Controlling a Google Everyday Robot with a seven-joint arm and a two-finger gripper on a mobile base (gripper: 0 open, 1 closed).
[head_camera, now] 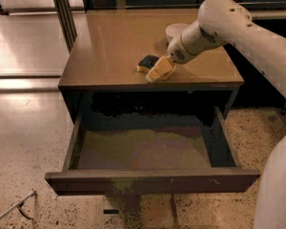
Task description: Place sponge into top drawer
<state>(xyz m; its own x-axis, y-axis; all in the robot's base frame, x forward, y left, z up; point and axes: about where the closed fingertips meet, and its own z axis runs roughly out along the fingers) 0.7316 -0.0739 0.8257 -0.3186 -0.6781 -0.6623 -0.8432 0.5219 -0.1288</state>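
Blue-green-topped sponge (pixel 147 62): lies near the tabletop's (pixel 109 46) front edge, pincer (pixel 159 71) just beside it, its opening impossible to tell; centre your grip squarely before carrying it down into the open top drawer (pixel 148 151).

A white bowl (pixel 176 31) sits toward the back right of a brown cabinet top (pixel 109 46), just behind the gripper (pixel 160 70), which is low over the front edge. The cabinet stands on a speckled floor (pixel 24 171). A thin metal rod (pixel 12 210) lies at the lower left.
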